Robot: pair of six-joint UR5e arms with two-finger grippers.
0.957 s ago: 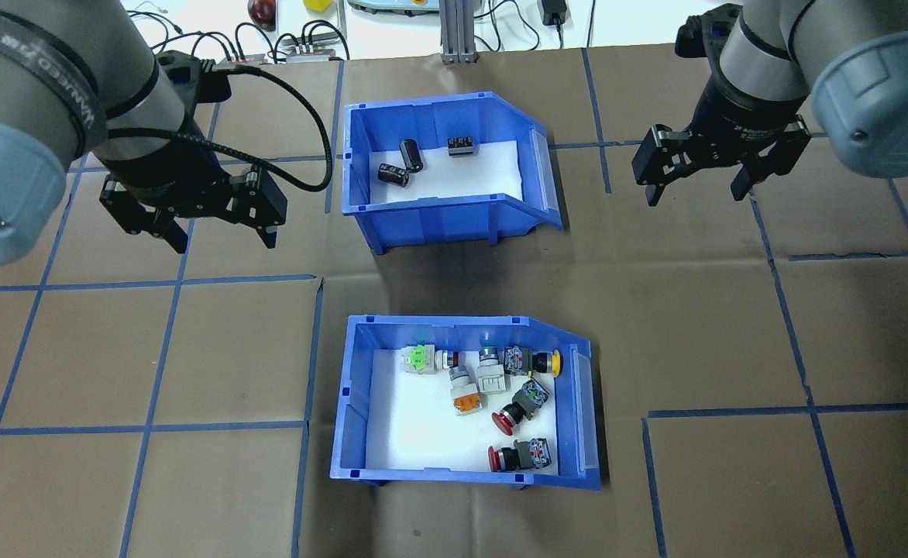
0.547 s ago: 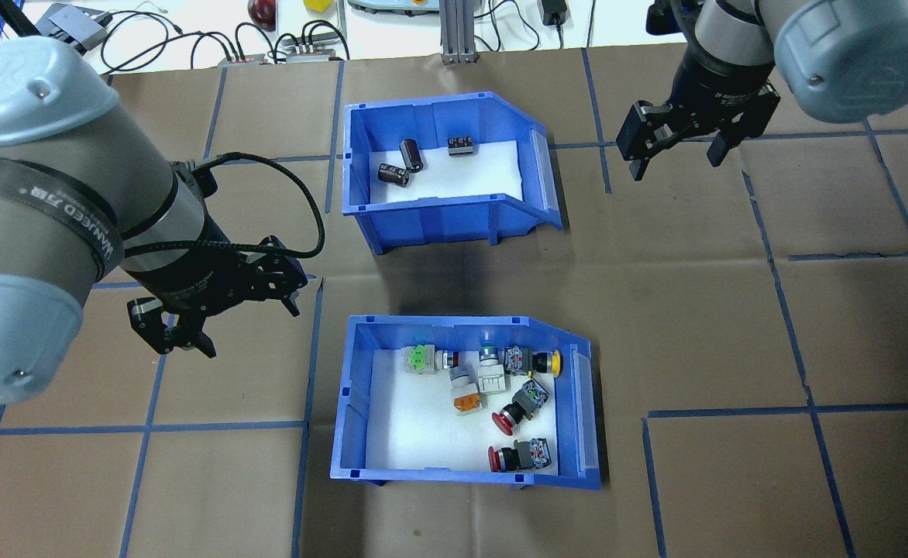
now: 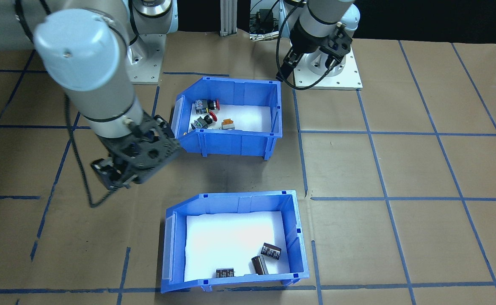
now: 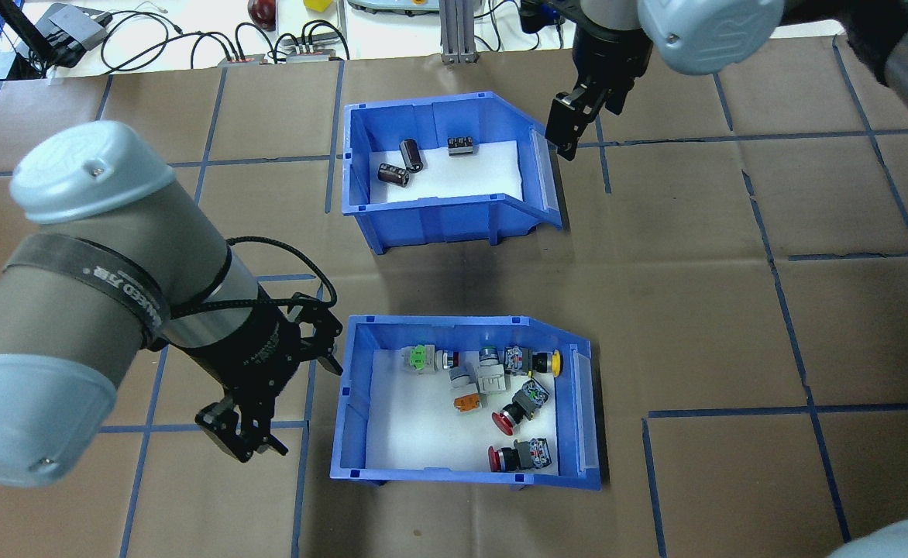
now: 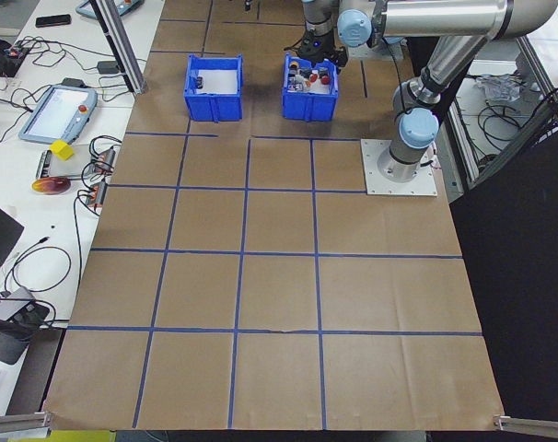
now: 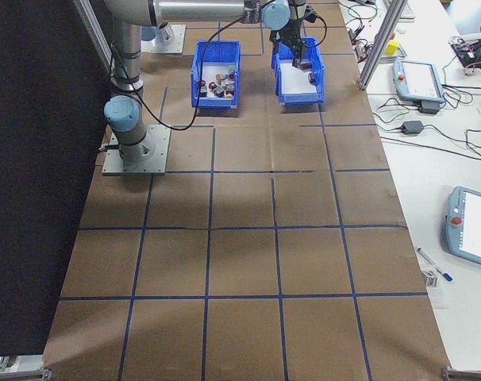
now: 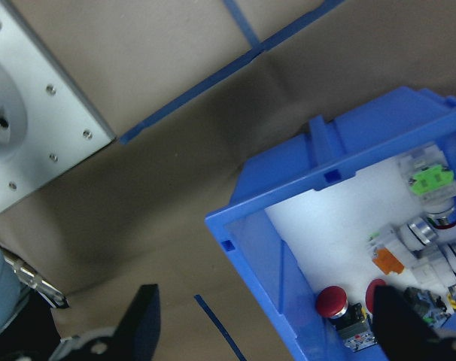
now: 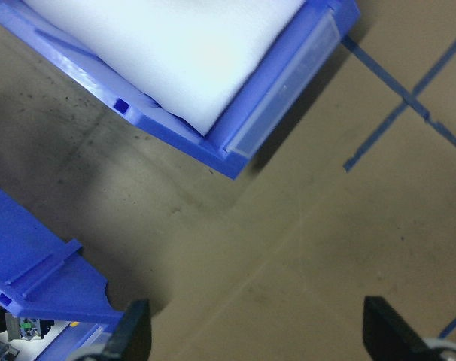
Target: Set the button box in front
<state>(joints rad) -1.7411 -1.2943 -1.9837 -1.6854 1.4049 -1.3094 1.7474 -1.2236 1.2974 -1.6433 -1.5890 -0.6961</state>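
The button box (image 4: 345, 403), a blue bin with a white liner and several red, yellow, orange and green push-buttons, stands on the robot's side of the table. It also shows in the front-facing view as button box (image 3: 231, 140). My left gripper (image 4: 283, 403) hangs open just outside its left wall, touching nothing; the left wrist view has the box's corner (image 7: 288, 226) between the spread fingers. My right gripper (image 4: 564, 139) is open and empty by the clear label end of the farther blue bin (image 4: 454, 217) of dark cylinders.
Brown paper with blue tape lines covers the table (image 4: 733, 310). The two bins stand one behind the other with a gap between them. Cables and small devices (image 4: 291, 46) lie past the far edge. The arms' white base plates (image 3: 328, 72) are beside the button box.
My left gripper has swung nearer and rightward, ending just outside the button box's left side. The right gripper has travelled left to the cylinder bin's label end. Both bins stay put.
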